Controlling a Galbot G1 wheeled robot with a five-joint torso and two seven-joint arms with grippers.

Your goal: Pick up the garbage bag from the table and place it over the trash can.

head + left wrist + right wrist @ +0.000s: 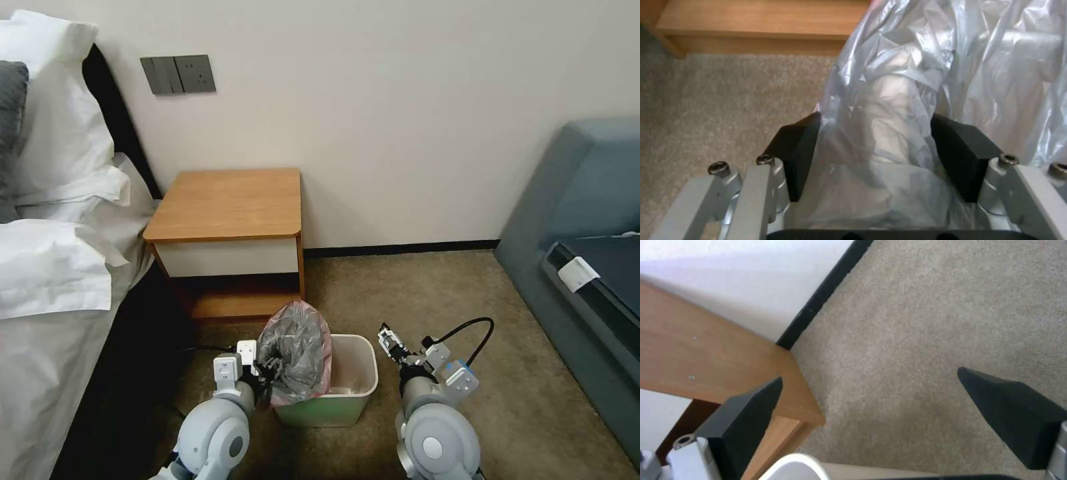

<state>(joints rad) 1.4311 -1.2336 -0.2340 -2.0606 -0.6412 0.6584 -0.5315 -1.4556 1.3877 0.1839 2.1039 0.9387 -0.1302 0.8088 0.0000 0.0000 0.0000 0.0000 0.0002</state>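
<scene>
- on the carpet in front of the desk (227,203), the trash can (347,393) stands with the garbage bag (297,350) bunched upright over its left rim
- the bag is between the jaws of the part-open left claw (261,375), its black pads (798,150) not yet closed on the crinkled plastic
- the right claw (390,341) is held wide open and empty beside the can's right rim
- the fitting step is judged to be in hand: the bag is off the desk but not yet spread over the rim
- next, the bag's mouth must be opened and drawn across to the far rim
- the left claw is seen close in the left wrist view, the whole layout from the head view
</scene>
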